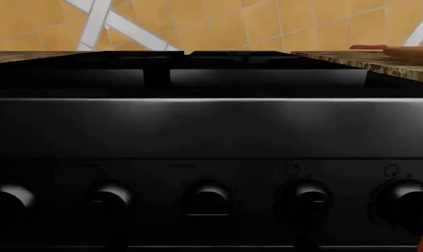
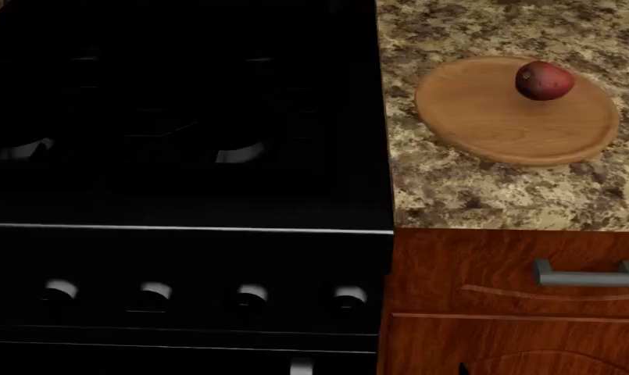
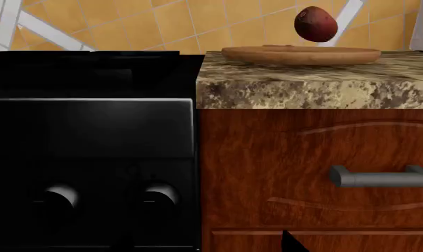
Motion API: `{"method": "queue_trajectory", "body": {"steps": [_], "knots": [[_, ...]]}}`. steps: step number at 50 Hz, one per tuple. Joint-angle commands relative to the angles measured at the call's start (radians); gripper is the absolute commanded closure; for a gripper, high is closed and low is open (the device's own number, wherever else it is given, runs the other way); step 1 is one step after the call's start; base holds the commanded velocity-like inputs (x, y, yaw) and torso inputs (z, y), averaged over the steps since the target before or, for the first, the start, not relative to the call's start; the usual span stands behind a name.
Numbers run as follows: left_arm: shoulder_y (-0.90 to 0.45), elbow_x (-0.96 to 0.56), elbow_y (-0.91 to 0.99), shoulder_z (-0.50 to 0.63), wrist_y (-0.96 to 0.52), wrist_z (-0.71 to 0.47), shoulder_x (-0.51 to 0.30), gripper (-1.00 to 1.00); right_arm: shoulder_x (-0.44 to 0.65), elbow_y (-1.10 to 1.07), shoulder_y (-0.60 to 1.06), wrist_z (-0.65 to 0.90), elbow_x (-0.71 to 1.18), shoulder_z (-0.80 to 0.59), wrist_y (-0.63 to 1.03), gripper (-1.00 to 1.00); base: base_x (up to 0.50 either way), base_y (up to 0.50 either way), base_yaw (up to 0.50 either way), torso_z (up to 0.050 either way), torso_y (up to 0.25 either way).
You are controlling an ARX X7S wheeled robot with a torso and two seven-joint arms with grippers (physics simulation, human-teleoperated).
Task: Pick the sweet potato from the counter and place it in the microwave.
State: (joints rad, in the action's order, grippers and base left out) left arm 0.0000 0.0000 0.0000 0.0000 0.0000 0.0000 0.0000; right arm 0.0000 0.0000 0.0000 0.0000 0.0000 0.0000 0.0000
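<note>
On the round board sits the sweet potato; both claws open, only their tips in view.

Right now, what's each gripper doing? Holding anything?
Left: fingertips faintly in view in its wrist camera, open and empty.
Right: open and empty too.
The sweet potato sits on the wooden board, untouched.

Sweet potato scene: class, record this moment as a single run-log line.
stage: before pickup | sweet potato: on wooden board | board: on counter, right of stovetop | pincers: open | microwave: not visible
</note>
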Motion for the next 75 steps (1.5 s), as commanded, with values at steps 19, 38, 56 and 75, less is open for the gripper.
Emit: {"method": "queue_trajectory", "body": {"steps": [19,38,56,75], "knots": [[0.007,-0.056,0.021,0.067,0.002,-0.078,-0.059,-1.0,0.056,-0.011,0.0,0.066,0.052,-0.068,0.008,-1.0,0.0,0.0,0.0,0.005,0.0],[0.003,-0.076,0.01,0.097,0.008,-0.108,-0.083,-1.0,0.081,-0.007,-0.002,0.096,0.074,-0.097,-0.006,-1.0,0.0,0.0,0.0,0.05,0.0],[0.001,-0.091,0.011,0.121,0.009,-0.133,-0.103,-1.0,0.101,-0.006,0.001,0.12,0.095,-0.12,-0.006,-1.0,0.0,0.0,0.0,0.05,0.0],[-0.007,-0.101,0.016,0.142,-0.004,-0.164,-0.117,-1.0,0.119,-0.001,0.015,0.137,0.118,-0.137,0.003,-1.0,0.0,0.0,0.0,0.036,0.0]]}}
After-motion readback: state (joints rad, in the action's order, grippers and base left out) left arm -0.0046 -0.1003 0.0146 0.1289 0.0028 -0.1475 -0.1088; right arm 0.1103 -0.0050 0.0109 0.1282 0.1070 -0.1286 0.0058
